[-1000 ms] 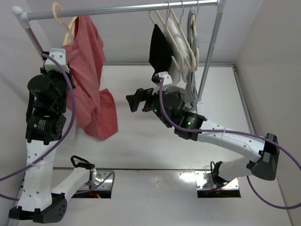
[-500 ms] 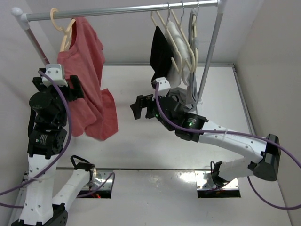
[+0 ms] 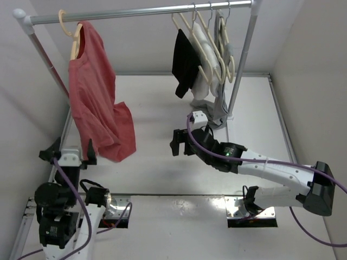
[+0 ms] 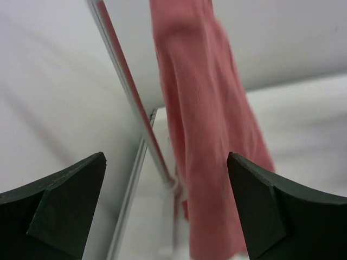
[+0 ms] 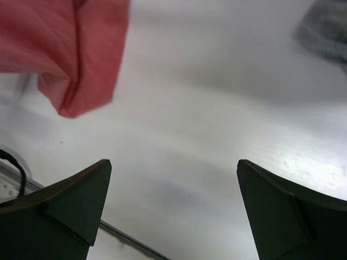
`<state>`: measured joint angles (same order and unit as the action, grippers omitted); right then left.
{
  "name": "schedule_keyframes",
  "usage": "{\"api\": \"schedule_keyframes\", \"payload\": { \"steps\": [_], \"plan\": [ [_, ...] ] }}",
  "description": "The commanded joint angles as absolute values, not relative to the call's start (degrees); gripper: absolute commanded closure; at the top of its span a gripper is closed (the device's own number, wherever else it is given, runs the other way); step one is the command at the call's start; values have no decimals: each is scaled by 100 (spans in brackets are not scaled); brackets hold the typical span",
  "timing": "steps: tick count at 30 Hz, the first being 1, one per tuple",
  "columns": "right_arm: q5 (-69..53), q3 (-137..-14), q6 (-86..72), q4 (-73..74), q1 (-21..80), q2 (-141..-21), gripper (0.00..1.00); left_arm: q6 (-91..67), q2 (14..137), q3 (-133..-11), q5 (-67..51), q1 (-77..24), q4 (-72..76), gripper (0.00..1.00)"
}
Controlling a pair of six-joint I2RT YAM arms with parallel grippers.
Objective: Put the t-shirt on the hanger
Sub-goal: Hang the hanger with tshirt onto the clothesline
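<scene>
Your faded red short-sleeved cloth t-shirt (image 3: 92,97) hangs from the light tan wooden-looking hanger (image 3: 73,38) on the metal rail (image 3: 135,12); left tool (image 3: 69,149) and right tool (image 3: 177,142) both gape empty; draw them away low, clear of the hem

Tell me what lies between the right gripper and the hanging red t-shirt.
Only bare white table separates the right gripper from the t-shirt, seen clearest in the top external view.
</scene>
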<state>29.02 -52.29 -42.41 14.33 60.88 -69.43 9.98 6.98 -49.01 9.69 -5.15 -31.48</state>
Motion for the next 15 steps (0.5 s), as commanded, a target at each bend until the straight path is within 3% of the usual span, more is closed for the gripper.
{"api": "schedule_keyframes", "payload": {
  "steps": [1,5,15],
  "plan": [
    [2953,-4809,-4780,1433,6073,-6540,1,1958,-329,-4150,853,-448,-3980,1],
    [3268,-4177,-5184,1555,6073,-6276,1,2847,-801,-3569,853,-448,-4745,1],
    [4473,-3815,-6635,2338,6073,-6064,1,2496,-817,-3568,1099,-791,-4843,1]
  ]
}}
